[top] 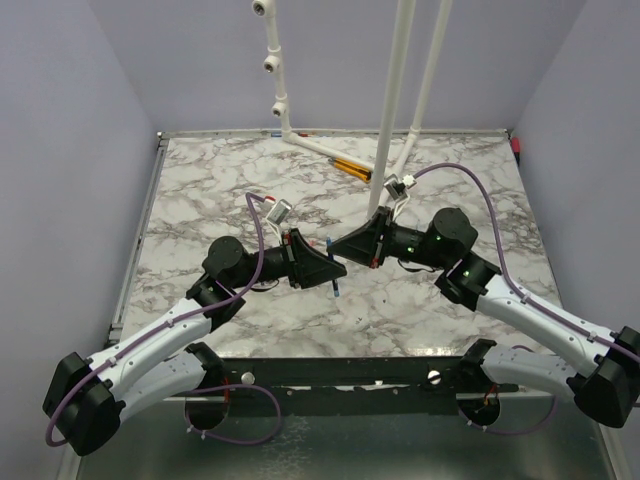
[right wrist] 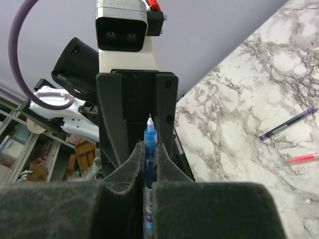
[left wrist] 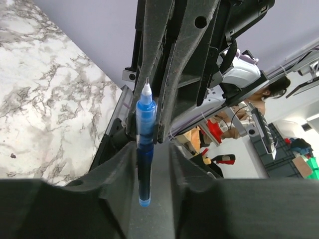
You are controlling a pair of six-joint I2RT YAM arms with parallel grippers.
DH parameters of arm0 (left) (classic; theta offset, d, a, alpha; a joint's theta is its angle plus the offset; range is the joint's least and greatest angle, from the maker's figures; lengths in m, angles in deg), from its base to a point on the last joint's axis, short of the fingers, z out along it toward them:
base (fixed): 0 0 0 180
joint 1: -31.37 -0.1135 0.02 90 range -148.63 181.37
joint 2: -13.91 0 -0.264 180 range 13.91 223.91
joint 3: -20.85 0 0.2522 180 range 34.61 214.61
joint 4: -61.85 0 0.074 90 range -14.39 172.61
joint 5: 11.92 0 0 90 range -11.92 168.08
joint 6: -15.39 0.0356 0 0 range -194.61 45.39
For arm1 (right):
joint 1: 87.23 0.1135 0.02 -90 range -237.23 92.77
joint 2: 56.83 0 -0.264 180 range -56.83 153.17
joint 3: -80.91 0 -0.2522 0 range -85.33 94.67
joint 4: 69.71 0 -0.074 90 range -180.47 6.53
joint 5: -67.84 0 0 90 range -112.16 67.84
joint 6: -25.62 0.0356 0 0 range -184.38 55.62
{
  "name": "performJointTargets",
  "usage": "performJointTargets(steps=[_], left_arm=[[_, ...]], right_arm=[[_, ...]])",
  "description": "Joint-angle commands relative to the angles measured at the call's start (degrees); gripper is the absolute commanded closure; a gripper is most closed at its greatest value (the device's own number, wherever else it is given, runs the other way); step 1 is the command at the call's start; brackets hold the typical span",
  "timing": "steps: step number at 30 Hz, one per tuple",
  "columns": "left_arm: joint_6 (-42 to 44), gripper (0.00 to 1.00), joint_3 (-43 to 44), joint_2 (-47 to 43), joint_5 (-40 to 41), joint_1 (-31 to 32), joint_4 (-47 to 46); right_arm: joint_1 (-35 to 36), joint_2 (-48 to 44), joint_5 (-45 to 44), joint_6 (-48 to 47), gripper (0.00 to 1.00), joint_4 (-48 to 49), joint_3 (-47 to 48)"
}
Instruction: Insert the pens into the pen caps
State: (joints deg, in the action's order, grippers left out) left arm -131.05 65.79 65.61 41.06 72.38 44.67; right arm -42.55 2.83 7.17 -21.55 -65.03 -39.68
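Observation:
A blue pen [top: 335, 283] with a clear barrel is held level between my two grippers at the table's middle. My right gripper [right wrist: 149, 149] is shut on the blue pen [right wrist: 149, 137], and the bare tip sticks out past its fingertips. My left gripper [left wrist: 153, 164] is open, with its jaws on either side of the pen's tail end [left wrist: 144, 184]. The pen rests against the left finger, with a gap to the other. A dark pen [right wrist: 289, 124] and a pink-red pen [right wrist: 301, 158] lie on the marble in the right wrist view. No pen caps show.
Orange-and-black sticks [top: 350, 167] lie at the back by the white pipe frame [top: 395, 110]. A small white-and-metal camera sits on the left wrist. The marble top [top: 200, 200] ends in a dark front edge near the arm bases.

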Motion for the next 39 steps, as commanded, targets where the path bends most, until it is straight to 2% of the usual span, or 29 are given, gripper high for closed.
performJointTargets(steps=[1,7,13,18,21,23,30,35,39], left_arm=[[0.34,0.75,1.78,0.13,-0.77,0.52,-2.50],[0.45,1.00,1.22,-0.19,-0.39,0.62,-3.41],[0.87,1.00,0.46,-1.26,0.42,0.69,-4.04],[1.98,1.00,0.16,-1.51,1.29,0.64,-2.94],[6.11,1.00,1.16,-2.02,3.21,0.64,4.61],[9.74,1.00,2.54,-2.72,5.03,0.63,10.25],[22.68,1.00,9.49,-4.92,12.80,0.62,30.21],[29.66,1.00,14.62,-5.21,18.44,0.64,42.74],[34.17,1.00,16.79,-5.84,24.32,0.62,49.69]], right_arm=[[0.65,0.53,1.22,-1.15,0.99,-0.13,2.03],[0.84,0.19,0.67,-1.39,0.99,-0.27,1.34],[0.84,-0.06,1.20,-1.74,0.98,-1.20,1.48],[0.84,-1.24,0.02,-3.89,0.66,-5.13,3.31],[0.84,-2.43,-2.09,-6.69,0.49,-10.49,5.52],[0.84,-3.09,-4.73,-9.18,0.44,-15.89,7.38],[0.84,-4.13,-15.11,-15.22,0.41,-30.99,10.96],[0.84,-0.86,-23.45,-18.09,0.41,-40.91,13.34],[0.84,2.75,-26.86,-19.62,0.41,-44.94,13.58]])
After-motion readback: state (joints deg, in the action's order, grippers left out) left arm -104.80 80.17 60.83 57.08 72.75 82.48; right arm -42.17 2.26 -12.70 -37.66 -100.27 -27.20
